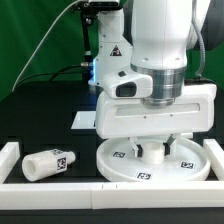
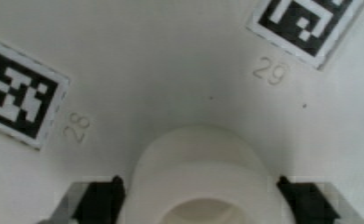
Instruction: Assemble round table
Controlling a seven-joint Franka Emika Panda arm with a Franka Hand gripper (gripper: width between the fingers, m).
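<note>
Straddling hub (image 2: 205,165), jaws above disc (image 1: 165,173), leg (image 1: 47,163) apart

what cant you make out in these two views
- Wrist view: the hub and fingers are blurred and cut off by the frame edge.
- Exterior view: the hub shows between the finger pads, but contact cannot be told.
- Exterior view: the leg tag is too small to read.

Disc (image 1: 110,162) on the table (image 1: 40,110), hub (image 1: 152,152) at its centre — leg (image 1: 48,163) apart at the exterior view's left
</note>
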